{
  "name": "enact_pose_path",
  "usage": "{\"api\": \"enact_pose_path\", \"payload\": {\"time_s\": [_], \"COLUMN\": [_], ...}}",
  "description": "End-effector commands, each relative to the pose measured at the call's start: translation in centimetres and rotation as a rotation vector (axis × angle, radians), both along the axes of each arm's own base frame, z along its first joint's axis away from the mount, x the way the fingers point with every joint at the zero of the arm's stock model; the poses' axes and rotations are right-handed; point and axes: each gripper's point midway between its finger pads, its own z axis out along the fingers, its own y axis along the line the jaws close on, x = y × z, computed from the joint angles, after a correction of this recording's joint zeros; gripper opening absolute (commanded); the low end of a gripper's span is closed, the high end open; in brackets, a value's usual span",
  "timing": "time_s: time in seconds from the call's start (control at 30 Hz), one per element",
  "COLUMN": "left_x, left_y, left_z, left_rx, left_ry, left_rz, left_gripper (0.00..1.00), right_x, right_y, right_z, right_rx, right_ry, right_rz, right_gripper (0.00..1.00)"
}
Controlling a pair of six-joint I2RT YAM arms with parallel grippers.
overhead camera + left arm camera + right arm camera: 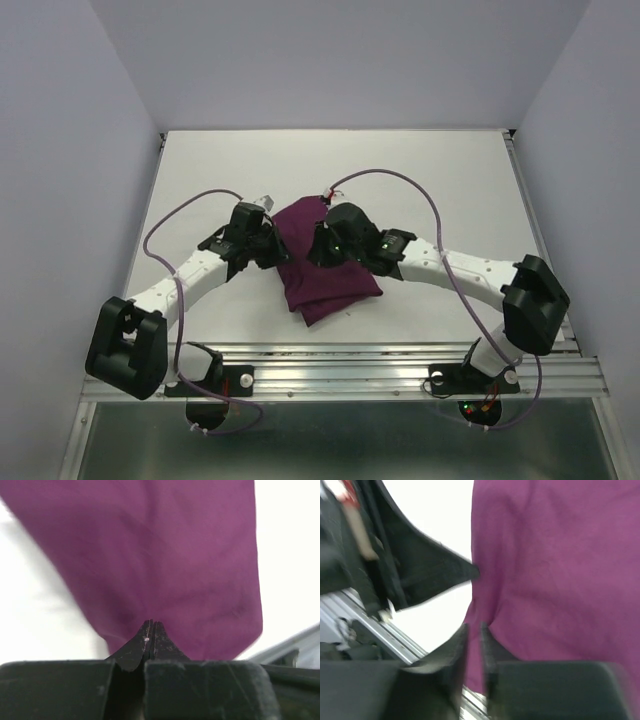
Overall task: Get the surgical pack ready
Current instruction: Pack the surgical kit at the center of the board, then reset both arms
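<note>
While the left gripper [151,626] pinches the cloth [165,555], the right gripper [474,631] nips it, barely parted.

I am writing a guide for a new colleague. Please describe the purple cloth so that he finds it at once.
Find the white table and look at its middle, between the left arm and the right arm. There is the plum-purple cloth, spread mostly flat; unlike the thin lilac cables nearby, it is broad and dark.
</note>
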Motion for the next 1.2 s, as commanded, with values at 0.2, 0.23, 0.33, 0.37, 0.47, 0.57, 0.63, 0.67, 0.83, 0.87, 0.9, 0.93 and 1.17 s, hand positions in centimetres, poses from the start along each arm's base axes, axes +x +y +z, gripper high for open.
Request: {"api": "enact_pose_path", "payload": {"time_s": [0.2, 0.23, 0.33, 0.37, 0.47, 0.57, 0.63, 0.67, 0.83, 0.87, 0.9, 0.93, 1.17], "left_x": [-9.3, -9.8, -11.0, -11.4, -9.7, -8.0, -6.2, -5.7, -2.5, -1.9, -0.8, -0.2, 4.7], "left_y": [-5.0, -5.1, -4.3, -3.7, -3.0, -1.4, -0.9, -0.4, 1.4, 1.6, 2.1, 2.5, 8.2], "left_z": [-2.8, -3.1, -4.2, -3.9, -1.2, 3.1, 5.8, 6.2, 7.5, 7.9, 8.7, 9.2, 15.9], "left_rx": [-0.128, -0.128, -0.081, -0.052, 0.006, 0.089, 0.123, 0.139, 0.157, 0.144, 0.126, 0.124, 0.277], "left_ry": [0.143, 0.158, 0.211, 0.219, 0.132, 0.023, -0.058, -0.068, -0.125, -0.135, -0.165, -0.182, -0.382], "left_rz": [-0.286, -0.296, -0.294, -0.295, -0.267, -0.225, -0.181, -0.161, -0.045, -0.019, 0.019, 0.042, 0.287], "left_gripper": [0.00, 0.00, 0.00, 0.00, 0.00, 0.00, 0.00, 0.00, 0.00, 0.00, 0.00, 0.00, 0.04], "right_x": [-5.3, -5.4, -5.5, -4.8, -3.4, 0.7, 2.3, 3.1, 7.5, 8.5, 9.0, 9.4, 8.9], "right_y": [-4.2, -4.4, -5.4, -6.3, -7.3, -10.7, -12.5, -13.4, -21.0, -23.4, -25.0, -26.2, -33.6], "right_z": [-6.4, -7.1, -8.5, -8.2, -5.9, -1.7, 0.7, 1.7, 3.7, 3.8, 4.2, 4.4, 5.7], "right_rx": [-0.006, -0.019, -0.070, -0.096, -0.104, -0.095, -0.073, -0.064, -0.105, -0.120, -0.131, -0.142, -0.292], "right_ry": [0.169, 0.180, 0.198, 0.163, 0.075, -0.054, -0.112, -0.131, -0.177, -0.178, -0.191, -0.198, -0.264], "right_rz": [0.020, 0.013, -0.015, -0.062, -0.114, -0.282, -0.340, -0.378, -0.614, -0.685, -0.741, -0.785, -1.053], "right_gripper": [0.10, 0.10, 0.10, 0.12, 0.31, 0.49, 0.64, 0.71, 0.99, 1.00, 1.00, 1.00, 1.00]}}
